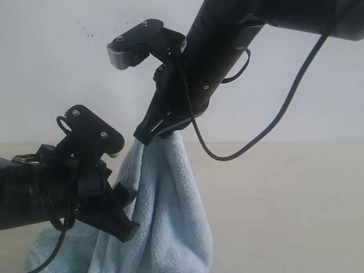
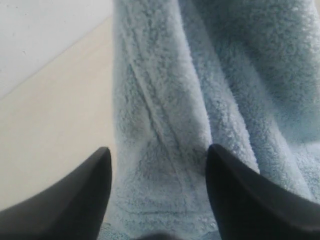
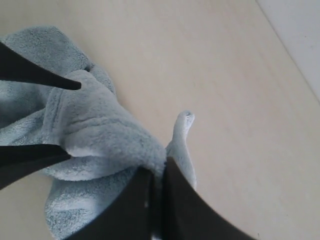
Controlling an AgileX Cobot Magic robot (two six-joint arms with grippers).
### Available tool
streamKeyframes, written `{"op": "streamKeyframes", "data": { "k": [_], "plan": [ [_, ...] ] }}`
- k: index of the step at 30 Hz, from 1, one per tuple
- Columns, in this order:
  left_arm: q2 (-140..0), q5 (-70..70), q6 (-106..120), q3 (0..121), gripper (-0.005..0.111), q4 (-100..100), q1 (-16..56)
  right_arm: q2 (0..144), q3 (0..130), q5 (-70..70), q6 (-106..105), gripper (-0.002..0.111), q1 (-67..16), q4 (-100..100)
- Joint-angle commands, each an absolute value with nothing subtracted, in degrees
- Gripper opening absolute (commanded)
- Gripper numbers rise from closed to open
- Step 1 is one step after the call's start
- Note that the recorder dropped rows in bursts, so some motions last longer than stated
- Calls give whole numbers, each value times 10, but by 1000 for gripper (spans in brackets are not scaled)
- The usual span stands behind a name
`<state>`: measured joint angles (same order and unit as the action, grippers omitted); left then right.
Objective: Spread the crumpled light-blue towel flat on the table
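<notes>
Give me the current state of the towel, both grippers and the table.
towel, crumpled, hanging from one pinched part, lower end bunched on the table.
right gripper, shut on the towel's top, held high.
left gripper, open, jaws on either side of a hanging fold, not gripping.
table, carrying the towel's lower end.

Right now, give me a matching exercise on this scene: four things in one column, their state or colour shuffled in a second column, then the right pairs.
1. left gripper
2. right gripper
3. towel
4. table

A. shut on a pinch of fabric, raised
B. pale beige, flat
C. light blue, hanging, lower part heaped below
D. open, facing the hanging fabric

Pairs: 1-D, 2-A, 3-C, 4-B
</notes>
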<state>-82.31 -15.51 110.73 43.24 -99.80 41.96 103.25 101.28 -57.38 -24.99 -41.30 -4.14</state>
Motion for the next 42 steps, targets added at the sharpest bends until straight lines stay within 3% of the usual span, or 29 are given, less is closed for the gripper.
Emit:
{"op": "streamKeyframes", "data": {
  "k": [1,7,19,21,29,42],
  "plan": [
    [-823,-170,1102,437,51,-999,419,1024,1013,-564,-256,1,-411,-48],
    [-823,-227,1102,442,49,-999,419,1024,1013,-564,-256,1,-411,-51],
    [-827,-214,1044,454,49,-964,419,1024,1013,-564,-256,1,-411,-58],
    [-832,-208,1044,454,44,-964,419,1024,1013,-564,-256,1,-411,-60],
    [-846,-208,1037,454,4,-959,419,1024,1013,-564,-261,1,-411,-73],
    [-740,-252,1071,453,4,-999,419,999,1013,-597,-263,1,-411,-87]
  ]
}}
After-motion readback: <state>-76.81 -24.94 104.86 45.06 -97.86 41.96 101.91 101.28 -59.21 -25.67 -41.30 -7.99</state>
